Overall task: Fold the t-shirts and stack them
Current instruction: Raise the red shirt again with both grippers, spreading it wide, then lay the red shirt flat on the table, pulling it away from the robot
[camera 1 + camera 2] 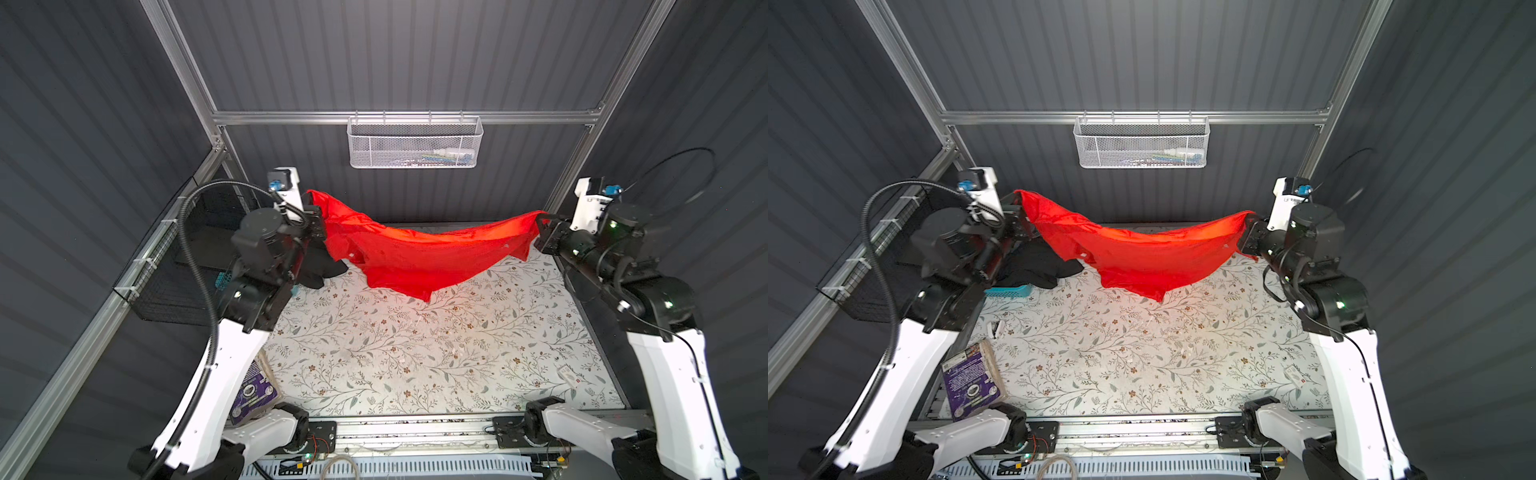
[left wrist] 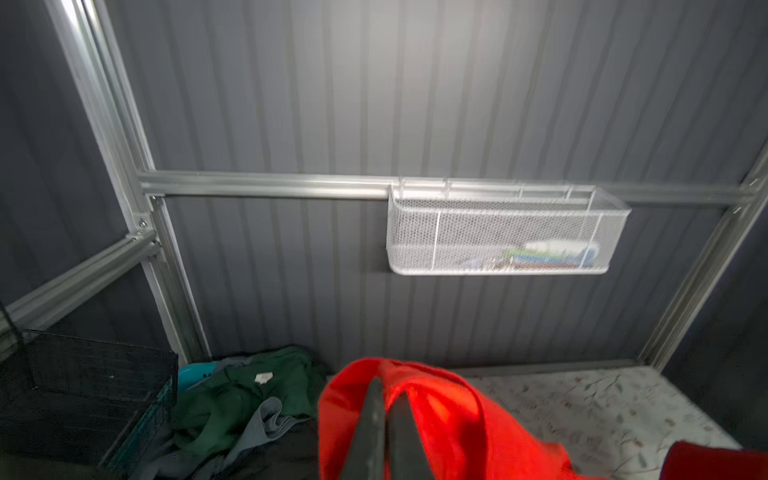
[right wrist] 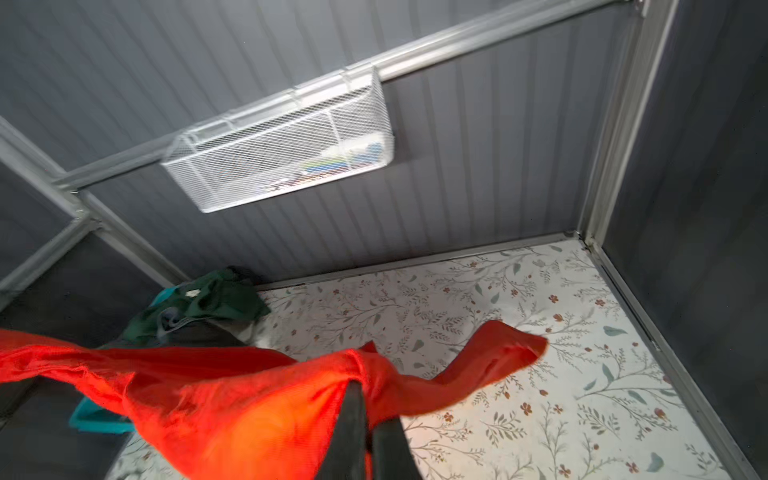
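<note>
Mid-frame, red shirt (image 1: 419, 257) sags between left gripper (image 1: 317, 223) and right gripper (image 1: 542, 228), both clamped on it; lower evenly, hanging slack.

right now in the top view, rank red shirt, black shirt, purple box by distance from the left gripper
1. red shirt, clamped in the left gripper
2. black shirt, far left, just under it
3. purple box, near left corner
</note>
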Robot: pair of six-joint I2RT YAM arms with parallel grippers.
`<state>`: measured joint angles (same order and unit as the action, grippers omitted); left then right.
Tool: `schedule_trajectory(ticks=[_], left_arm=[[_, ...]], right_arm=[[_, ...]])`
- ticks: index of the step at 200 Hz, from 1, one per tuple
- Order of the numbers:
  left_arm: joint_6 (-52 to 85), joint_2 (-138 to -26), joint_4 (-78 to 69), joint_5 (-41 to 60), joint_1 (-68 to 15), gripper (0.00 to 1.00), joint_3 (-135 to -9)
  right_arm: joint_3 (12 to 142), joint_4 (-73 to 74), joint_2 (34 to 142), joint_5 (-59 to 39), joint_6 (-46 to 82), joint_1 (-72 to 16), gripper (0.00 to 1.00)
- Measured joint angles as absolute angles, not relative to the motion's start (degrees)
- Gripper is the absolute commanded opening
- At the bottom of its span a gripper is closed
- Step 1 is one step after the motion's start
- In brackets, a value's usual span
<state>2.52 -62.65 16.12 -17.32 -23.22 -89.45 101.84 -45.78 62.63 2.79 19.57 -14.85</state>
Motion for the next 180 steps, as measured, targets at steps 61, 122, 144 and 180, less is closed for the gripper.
schedule_trajectory(ticks=[61,122,144,180], left_arm=[[3.49,-72.16,20.40,-11.86,-23.33,0.00,-124.49],[-0.93,-95.35,24.05,-11.97,-23.24,0.00,-138.93],[-1.67,-99.98,23.00,-11.94,-22.65,0.00,-130.96],[-1.76,-105.12,16.82,-11.25,-20.62,0.00,-115.26]], right_arm=[[125.25,-53.25,66.83,3.66,20.18,-16.34,0.00],[112.27,-53.98,77.36,5.41,20.18,-15.64,0.00],[106.17,-52.88,79.37,5.89,20.21,-13.69,0.00],[95.29,-47.18,79.33,6.48,20.91,-10.20,0.00]])
